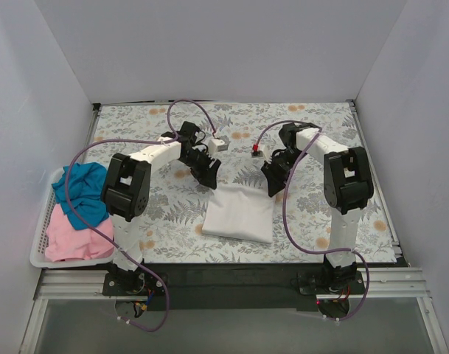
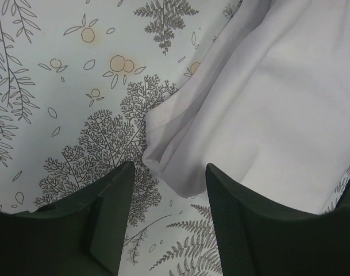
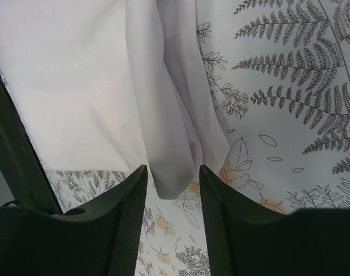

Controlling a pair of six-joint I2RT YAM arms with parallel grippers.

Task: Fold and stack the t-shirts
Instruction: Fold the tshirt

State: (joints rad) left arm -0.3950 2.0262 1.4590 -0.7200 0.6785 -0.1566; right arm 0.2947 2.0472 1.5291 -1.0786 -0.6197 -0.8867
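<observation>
A white t-shirt (image 1: 240, 212) lies folded into a rectangle on the floral table cover, near the front middle. My left gripper (image 1: 207, 177) hovers open over its far left corner; the left wrist view shows that corner (image 2: 180, 167) between the spread fingers (image 2: 114, 201). My right gripper (image 1: 273, 182) hovers open over the far right corner, which shows in the right wrist view (image 3: 172, 167) between its fingers (image 3: 131, 207). Neither holds cloth. A teal-blue t-shirt (image 1: 80, 190) and a pink t-shirt (image 1: 73, 234) lie crumpled in the basket at the left.
A white slotted plastic basket (image 1: 41, 221) stands at the table's left edge. The floral table cover (image 1: 320, 133) spans the table. White walls enclose the back and sides. Purple cables loop from both arms.
</observation>
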